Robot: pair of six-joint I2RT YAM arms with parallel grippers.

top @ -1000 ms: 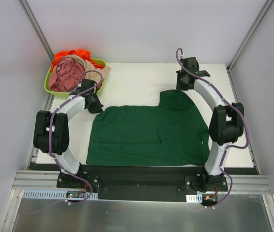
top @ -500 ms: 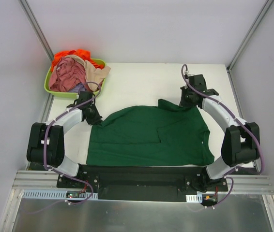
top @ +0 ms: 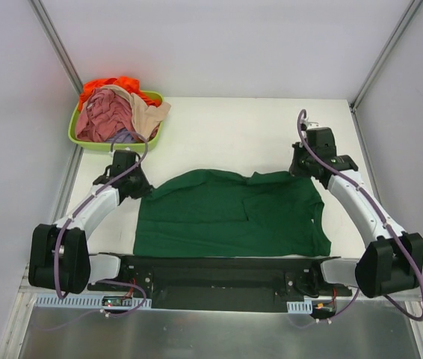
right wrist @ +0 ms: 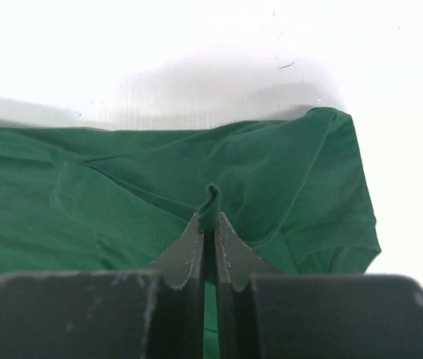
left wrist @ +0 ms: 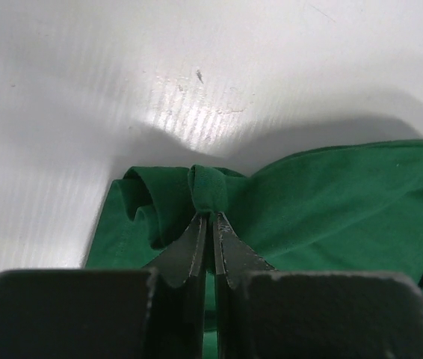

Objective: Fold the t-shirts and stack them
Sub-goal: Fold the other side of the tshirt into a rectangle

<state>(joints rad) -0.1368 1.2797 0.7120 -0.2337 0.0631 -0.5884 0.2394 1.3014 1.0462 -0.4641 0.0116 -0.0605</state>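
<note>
left gripper (left wrist: 210,216): jaws drawn together with only a sliver between them, clamped on a rolled fold of the dark green t-shirt (top: 234,217) at its far left corner. the cloth bunches into a small loop just ahead of the tips and curls into a soft roll to their left. right gripper (right wrist: 208,217): jaws likewise nearly together, pinching a thin upright ridge of the same shirt near its far right corner. the shirt is soft matte knit, lightly creased. it lies spread between the two claws and runs back from them to the near edge of the table (top: 219,127). its outline is roughly rectangular, and its far edge is wavy between the two pinch points. a rounded corner of cloth lies to the right of the right claw. the table surface is white, smooth and faintly ribbed, with a few scuffs ahead of the left claw. white tabletop runs on ahead of both claws to the far wall. ahead and slightly left of the left claw, apart from it, a lime-green tub (top: 75,134) sits at the table's far left corner. it is heaped with crumpled shirts: pink t-shirt (top: 101,116), orange t-shirt (top: 110,83), beige t-shirt (top: 150,112).
</note>
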